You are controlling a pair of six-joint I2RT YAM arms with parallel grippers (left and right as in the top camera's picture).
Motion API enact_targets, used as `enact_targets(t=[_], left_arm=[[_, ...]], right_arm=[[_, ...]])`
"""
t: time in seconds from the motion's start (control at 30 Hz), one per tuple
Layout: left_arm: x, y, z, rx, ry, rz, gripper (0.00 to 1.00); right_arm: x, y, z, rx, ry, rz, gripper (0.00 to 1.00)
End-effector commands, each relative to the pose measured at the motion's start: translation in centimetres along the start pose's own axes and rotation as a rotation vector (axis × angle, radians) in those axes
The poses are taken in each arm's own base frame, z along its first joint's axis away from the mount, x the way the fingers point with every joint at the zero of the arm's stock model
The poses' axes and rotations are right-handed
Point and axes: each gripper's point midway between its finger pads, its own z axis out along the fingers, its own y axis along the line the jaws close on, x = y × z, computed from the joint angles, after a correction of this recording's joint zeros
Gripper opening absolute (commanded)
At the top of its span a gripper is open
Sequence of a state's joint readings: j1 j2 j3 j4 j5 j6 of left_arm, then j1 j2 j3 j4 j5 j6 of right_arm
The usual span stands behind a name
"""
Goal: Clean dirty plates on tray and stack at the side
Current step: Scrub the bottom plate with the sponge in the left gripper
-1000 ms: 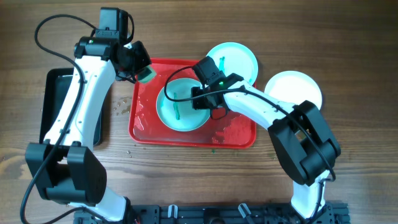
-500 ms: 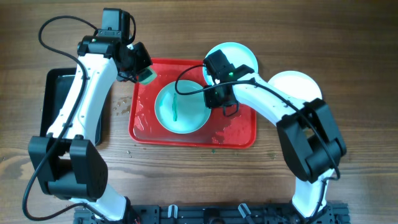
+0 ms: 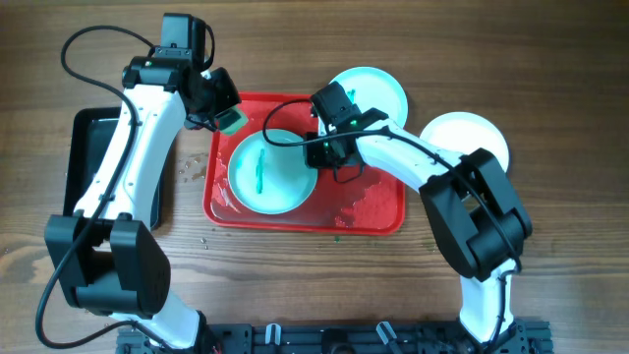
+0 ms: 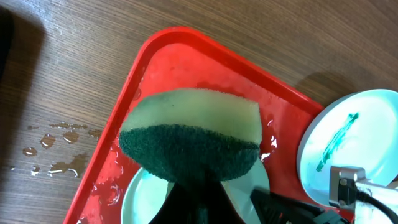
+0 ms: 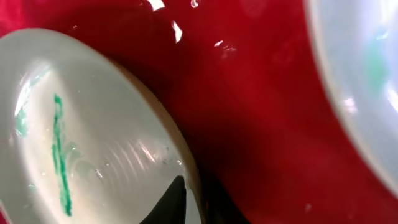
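Note:
The red tray (image 3: 378, 211) lies mid-table. A pale aqua plate (image 3: 270, 175) with a green smear rests on its left half. My right gripper (image 3: 319, 154) is closing on that plate's right rim; in the right wrist view the fingers (image 5: 189, 199) straddle the rim of the smeared plate (image 5: 81, 137). My left gripper (image 3: 229, 120) is shut on a green sponge (image 4: 189, 140) and holds it over the tray's back left corner (image 4: 180, 56). A second aqua plate (image 3: 378, 90), also smeared (image 4: 348, 140), overlaps the tray's back right corner. A white plate (image 3: 470, 141) lies on the table to the right.
A black tray (image 3: 88, 162) lies on the table at the left, under my left arm. Water drops (image 3: 192, 172) dot the wood between it and the red tray. The red tray's floor is wet.
My right gripper has moved the smeared aqua plate leftward across the tray, its fingers not yet closed on its rim. The left arm with the sponge has barely moved.

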State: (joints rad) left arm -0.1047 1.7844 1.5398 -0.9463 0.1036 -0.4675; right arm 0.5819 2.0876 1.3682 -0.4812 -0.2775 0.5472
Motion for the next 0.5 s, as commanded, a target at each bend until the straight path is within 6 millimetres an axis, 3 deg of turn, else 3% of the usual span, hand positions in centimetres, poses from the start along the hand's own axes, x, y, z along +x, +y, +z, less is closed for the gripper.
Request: enact_targets(t=[0.0, 0.2, 0.27, 0.3, 0.47], left_arm=[[0.6, 0.1, 0.3, -0.001, 0.027, 0.018, 0.04], [1.3, 0.5, 0.2, -0.017, 0.054, 0.015, 0.04], [1.4, 0.5, 0.2, -0.018, 0.057, 0.014, 0.04], [1.4, 0.5, 0.2, -0.02, 0.059, 0.014, 0.04], [2.5, 1.2, 0.8, -0.039, 0.094, 0.03, 0.04]], right_arm=[[1.8, 0.1, 1.7, -0.024, 0.085, 0.06, 0.18], [3.3, 0.4, 1.7, -0.025, 0.14, 0.075, 0.17], [3.7, 0.3, 1.7, -0.014, 0.153, 0.098, 0.09], [3.7, 0.3, 1.8, -0.011, 0.151, 0.098, 0.04], [1.9, 0.3, 1.9, -0.001, 0.072, 0.082, 0.04]])
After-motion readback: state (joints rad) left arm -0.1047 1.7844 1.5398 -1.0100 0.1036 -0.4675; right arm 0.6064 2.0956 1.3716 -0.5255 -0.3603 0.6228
